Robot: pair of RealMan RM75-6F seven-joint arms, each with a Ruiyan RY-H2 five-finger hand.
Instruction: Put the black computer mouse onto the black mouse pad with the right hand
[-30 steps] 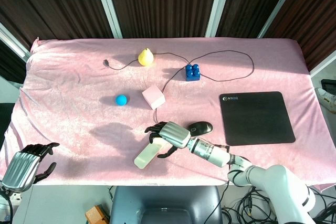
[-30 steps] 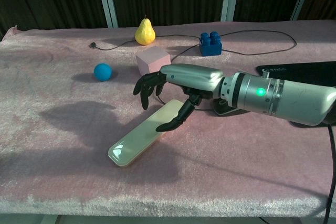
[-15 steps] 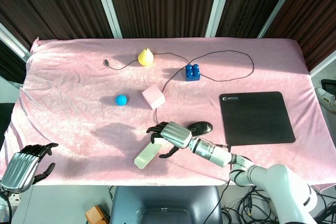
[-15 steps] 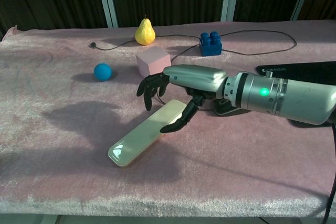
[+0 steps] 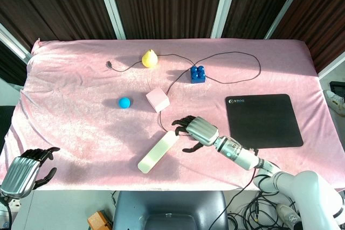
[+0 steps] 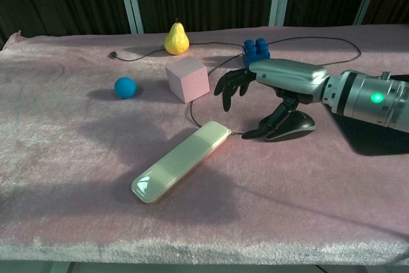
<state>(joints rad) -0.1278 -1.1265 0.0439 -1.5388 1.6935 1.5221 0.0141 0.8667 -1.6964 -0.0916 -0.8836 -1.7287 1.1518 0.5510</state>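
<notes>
While it had hovered over the cream bar (image 6: 181,162) a second earlier, the right hand (image 6: 276,91) had slid over above the black computer mouse (image 6: 291,124), fingers spread, gripping nothing, thumb tip by the mouse's front. Mouse sat on the pink cloth (image 5: 75,84), just left of the black mouse pad (image 5: 264,120). Its cable (image 5: 237,53) snaked back past one blue brick (image 5: 198,74). One pink cube (image 5: 157,99), one blue ball (image 5: 124,102), one yellow pear (image 5: 149,58). Left hand (image 5: 24,169) idled off the table, loosely curled, holding nothing.
</notes>
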